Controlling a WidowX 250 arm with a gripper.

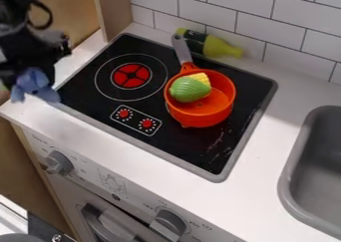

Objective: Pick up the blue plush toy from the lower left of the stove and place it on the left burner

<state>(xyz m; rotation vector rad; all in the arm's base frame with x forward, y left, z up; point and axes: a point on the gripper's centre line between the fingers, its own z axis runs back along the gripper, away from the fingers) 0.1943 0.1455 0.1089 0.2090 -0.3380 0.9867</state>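
One blue soft thing (39, 86) is right at the tips of the end effector (28, 72), by the left corner of the counter (86, 139). You have the arm (17, 17) in from the upper left, with the end effector pointing down. You cannot tell from here how far open it is or how firmly it has hold of the blue thing, though the two look to be touching.

Beside them, the black stove (200, 159) is set into the counter. It has a red-centred burner (131, 75) toward its left and two red knobs (136, 118) near its front edge.

Toward the stove's right side, you see an orange pot (198, 117) standing upright, its grey handle (181, 49) pointing to the counter's back edge. A ridged green vegetable (189, 89) lies inside it, with a yellow corn (200, 78) partly hidden behind.

Along the back edge, near the white tiled wall (250, 27), a green bottle (216, 46) lies on its side, its narrow end to the right; the handle crosses in front of its dark end. At the counter's right, you have the grey sink (287, 186). Below the front edge are two grey knobs (59, 162) on the oven front.
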